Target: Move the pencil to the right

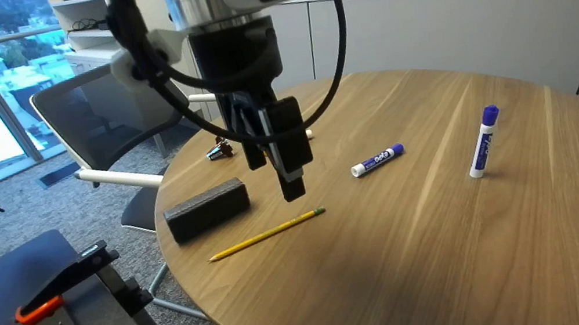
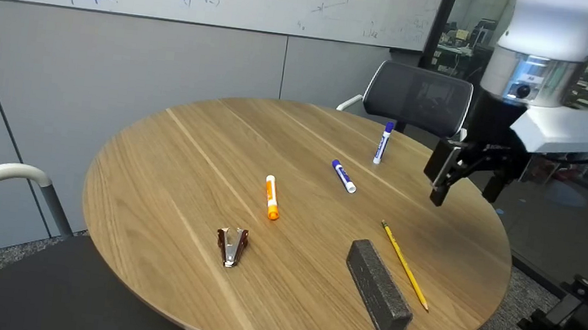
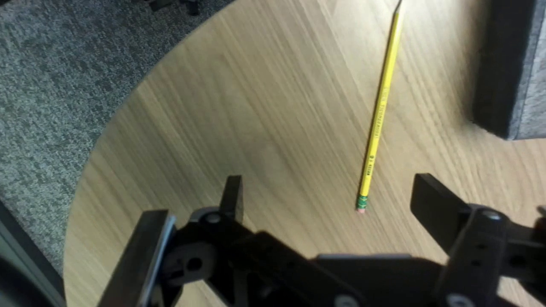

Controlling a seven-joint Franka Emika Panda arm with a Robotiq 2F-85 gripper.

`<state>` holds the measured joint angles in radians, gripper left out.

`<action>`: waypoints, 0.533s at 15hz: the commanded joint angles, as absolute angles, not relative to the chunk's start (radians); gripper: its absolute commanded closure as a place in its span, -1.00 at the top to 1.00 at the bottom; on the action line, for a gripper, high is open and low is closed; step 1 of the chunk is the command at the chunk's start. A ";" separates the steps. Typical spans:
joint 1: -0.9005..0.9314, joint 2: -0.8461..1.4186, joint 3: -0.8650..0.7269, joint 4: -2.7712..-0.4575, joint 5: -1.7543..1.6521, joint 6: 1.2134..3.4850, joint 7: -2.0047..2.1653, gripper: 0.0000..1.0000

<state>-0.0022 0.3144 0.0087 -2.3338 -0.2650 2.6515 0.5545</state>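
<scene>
Long, thin yellow pencil (image 3: 381, 106) lies flat on the round wood-grain table (image 1: 404, 284), on the near side of the oblong dark-grey block (image 1: 207, 210) in an exterior view. Black two-finger gripper (image 3: 327, 187) hangs above the table, jaws spread, holding nothing; the wrist view shows the green-and-pink eraser end (image 3: 362, 202) between them, presumably for a pinch across the shaft where the block crowds least.
</scene>
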 commanded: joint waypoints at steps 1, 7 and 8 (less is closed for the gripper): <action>0.050 0.455 -0.021 -2.199 -0.164 2.641 0.503 1.00; 0.091 0.625 -0.041 -2.060 -0.077 2.620 0.450 1.00; 0.099 0.641 -0.045 -2.050 -0.074 2.621 0.448 1.00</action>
